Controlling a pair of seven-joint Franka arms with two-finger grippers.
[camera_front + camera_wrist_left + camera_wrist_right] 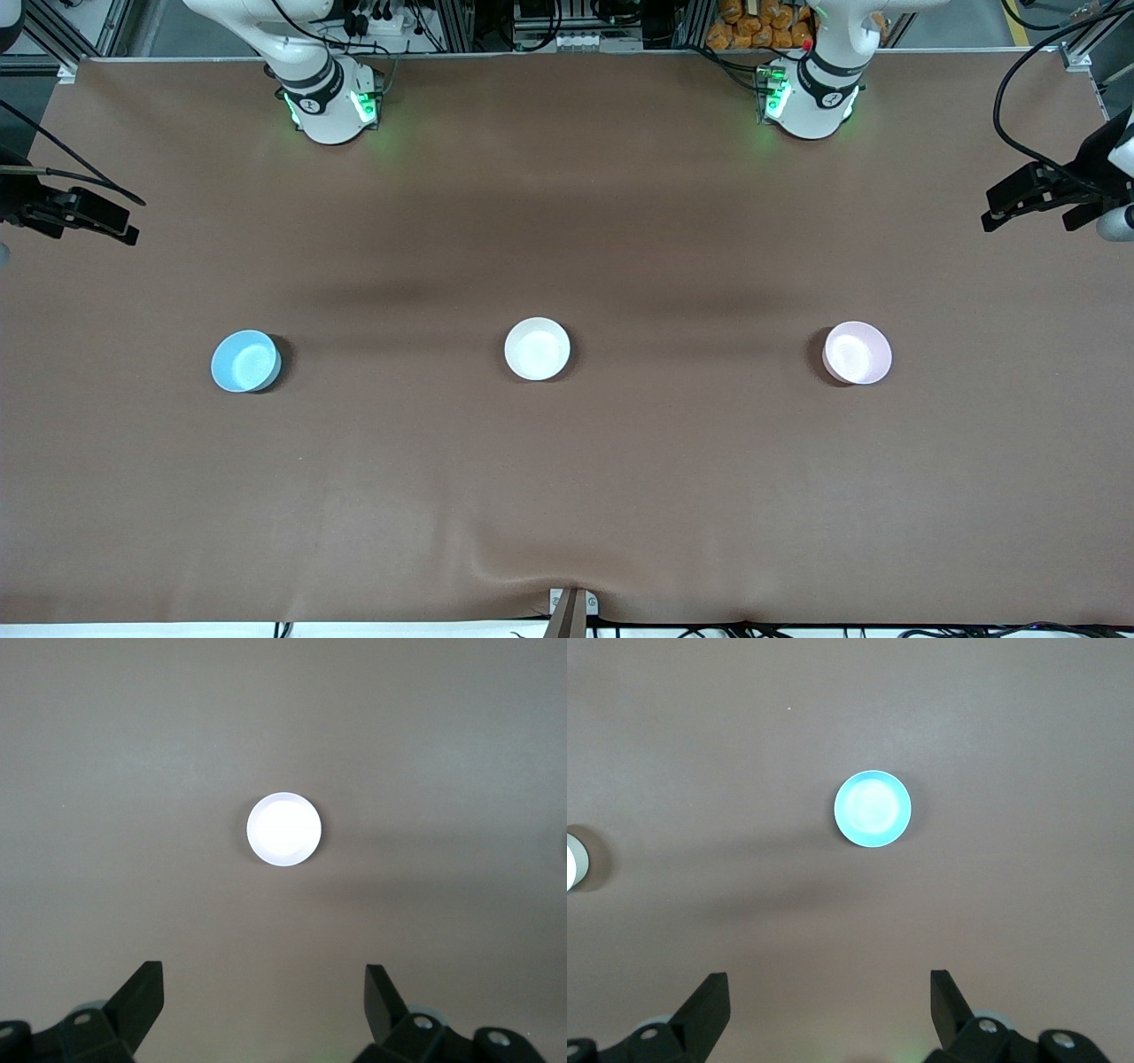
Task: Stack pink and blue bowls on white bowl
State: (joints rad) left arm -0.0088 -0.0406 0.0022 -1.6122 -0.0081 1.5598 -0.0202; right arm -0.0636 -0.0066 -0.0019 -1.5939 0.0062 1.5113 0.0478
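Three bowls stand in a row on the brown table. The light blue bowl (245, 361) is toward the right arm's end, the white bowl (537, 348) is in the middle, and the pale pink bowl (857, 353) is toward the left arm's end. My right gripper (830, 997) is open and empty, high over the table, with the blue bowl (873, 809) below it and the white bowl's rim (571, 862) at the picture's edge. My left gripper (264, 992) is open and empty, high over a bowl (283, 829) that looks washed-out white, by its place the pink one. Both grippers show in the front view.
Both robot bases (330, 102) (811, 97) stand along the table's edge farthest from the front camera. My black grippers stick in at each end of the table (75, 213) (1050, 190). The brown cloth has a wrinkle by a clamp (571, 607) at the near edge.
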